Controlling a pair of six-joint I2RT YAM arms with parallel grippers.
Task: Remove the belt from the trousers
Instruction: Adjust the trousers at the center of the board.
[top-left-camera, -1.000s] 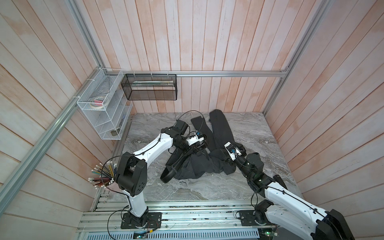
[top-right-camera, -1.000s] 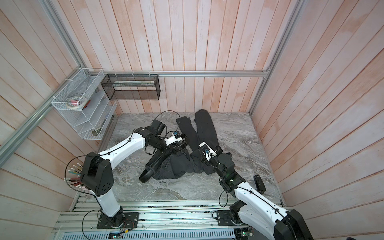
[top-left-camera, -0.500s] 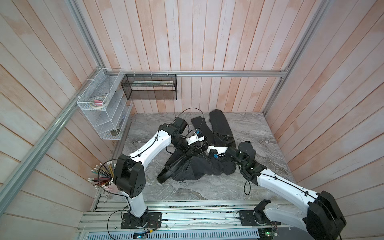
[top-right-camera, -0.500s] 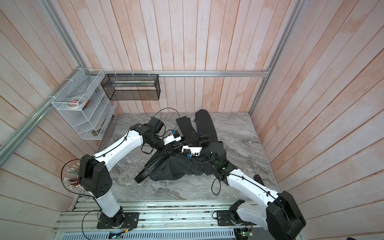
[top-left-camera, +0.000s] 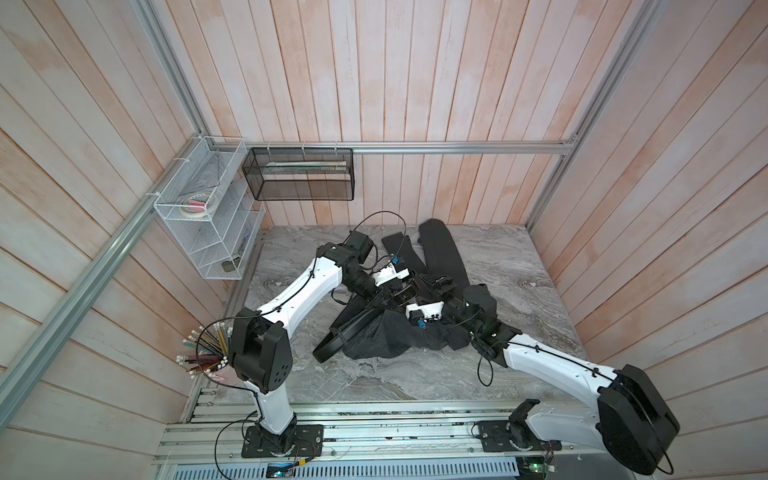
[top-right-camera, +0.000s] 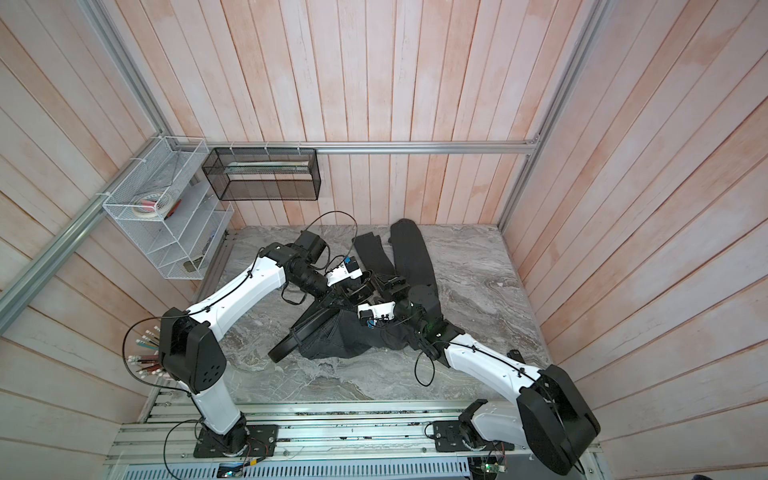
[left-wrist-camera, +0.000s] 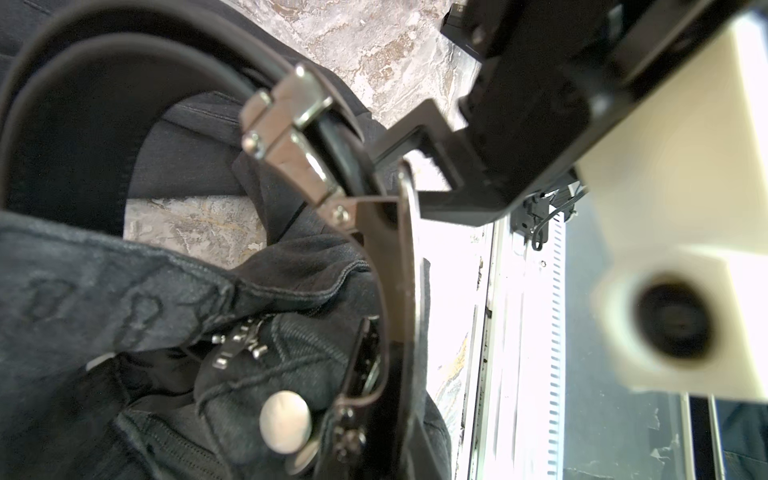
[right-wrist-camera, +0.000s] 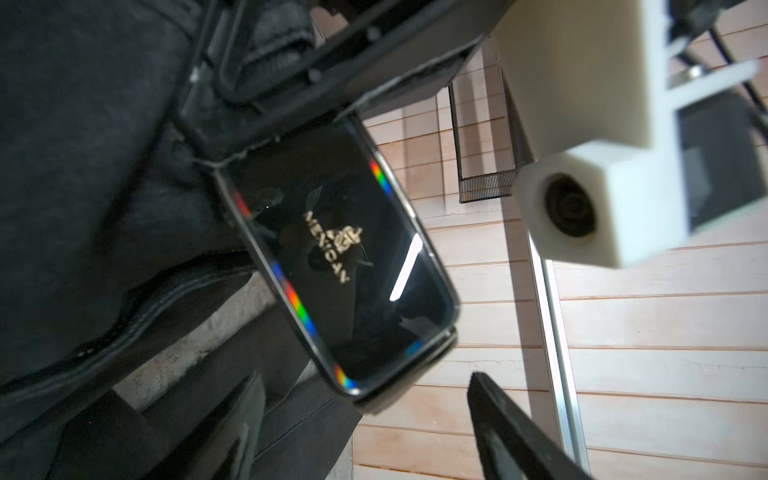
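- The belt (top-left-camera: 353, 325) is lying looped on the trousers (top-left-camera: 382, 343), mid-table.
- The left claw (right-wrist-camera: 257, 124) is pinching its buckle (right-wrist-camera: 332, 257).
- The right claw (right-wrist-camera: 365, 386) is hovering beside it, wide open.
- Bare table (top-left-camera: 498, 266) is showing in front and beside.

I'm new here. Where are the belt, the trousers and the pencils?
belt (right-wrist-camera: 332, 257): right wrist view, on its glossy buckle plate.
trousers (top-left-camera: 442, 253): in a top view, on an outstretched leg.
pencils (top-left-camera: 205, 355): in a top view, on the bundle's middle.
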